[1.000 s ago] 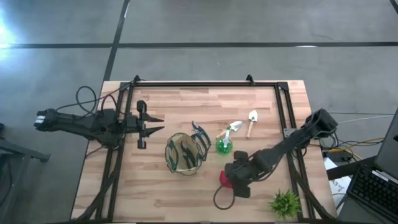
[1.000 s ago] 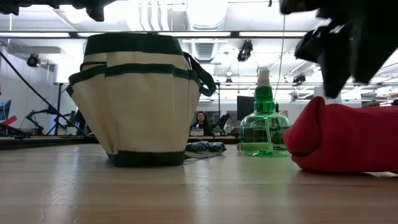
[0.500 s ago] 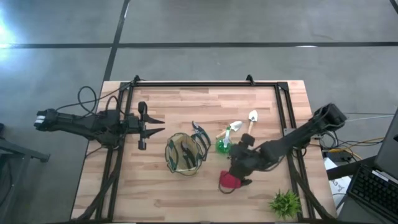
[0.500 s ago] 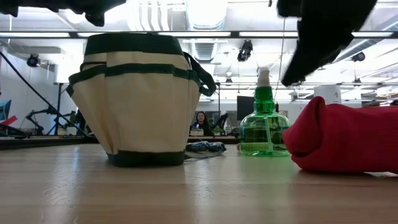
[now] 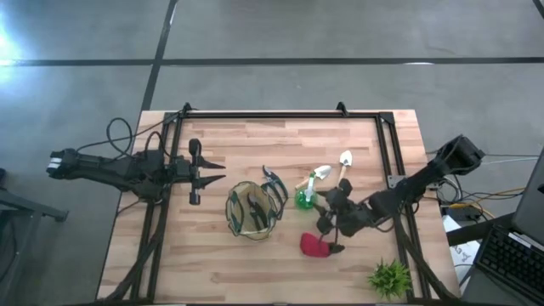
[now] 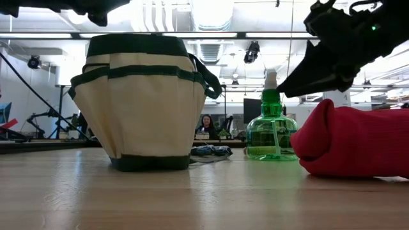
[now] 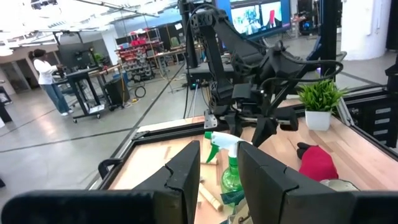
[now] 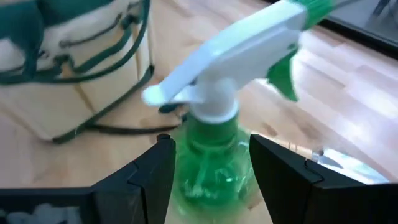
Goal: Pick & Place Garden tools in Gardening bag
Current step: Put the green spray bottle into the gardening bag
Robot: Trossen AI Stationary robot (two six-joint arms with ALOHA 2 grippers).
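Right gripper (image 5: pixel 325 214) is hovering above the table (image 5: pixel 255 263), just beside the green spray bottle (image 5: pixel 304 200). In the right wrist view its fingers (image 8: pixel 155 163) are standing wide apart with nothing between them, the bottle's white trigger head framed ahead of them. A red piece (image 5: pixel 315 246) is lying on the wood just below this gripper in the high view, not touched by it.

Left gripper (image 5: pixel 206 171) is waiting over the left part of the table, well apart from the tools; its fingers (image 7: pixel 186 168) are showing a gap and gripping nothing.

The gardening bag (image 5: pixel 253 210) is standing upright near the table's middle, mouth up, with a dark item visible inside. Dark shears (image 5: pixel 273 180) are lying against its rim on the bottle's side. A pale trowel (image 5: pixel 344 167) with a wooden handle is resting beyond the bottle, and a second small tool (image 5: pixel 316 176) is lying between it and the bottle. A leafy plant (image 5: pixel 390 277) is sitting near the table's corner.
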